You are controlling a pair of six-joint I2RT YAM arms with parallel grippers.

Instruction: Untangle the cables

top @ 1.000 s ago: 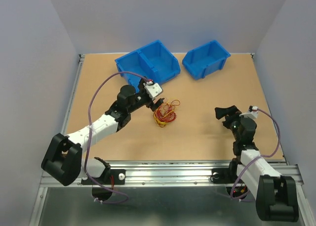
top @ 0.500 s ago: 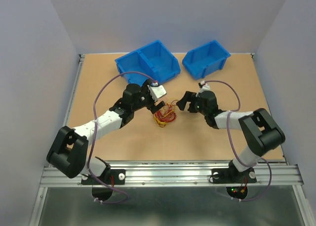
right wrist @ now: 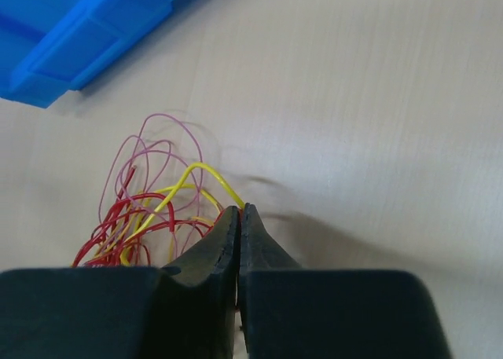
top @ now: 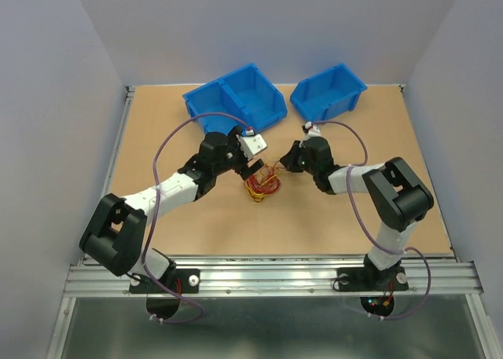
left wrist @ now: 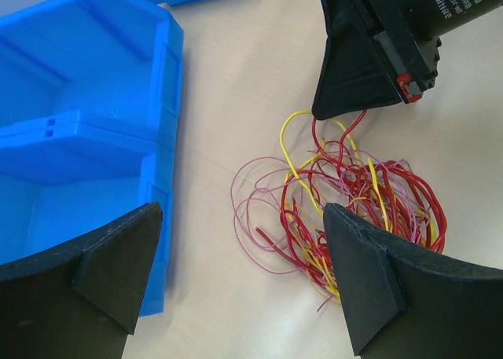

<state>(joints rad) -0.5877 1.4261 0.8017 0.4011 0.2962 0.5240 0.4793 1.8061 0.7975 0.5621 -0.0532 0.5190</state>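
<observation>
the cables (top: 263, 182) lie in one loose tangle of red, yellow and pinkish strands at the middle of the top view. they rest flat on the table (top: 314, 217), below the blue bins (top: 216, 86) and apart from them. the wire looks thin, light and floppy. pulled fast, it would likely drag the whole bunch along, and it may slip from smooth pads, so the place to pinch is a single outer loop, not the knotted centre. the right gripper (right wrist: 239, 214) is clenched at the tangle's upper right edge, seemingly on the yellow loop, though the strand vanishes at the jaw tips. the left gripper (left wrist: 242, 214) hovers spread wide over the bunch, grasping nothing.
</observation>
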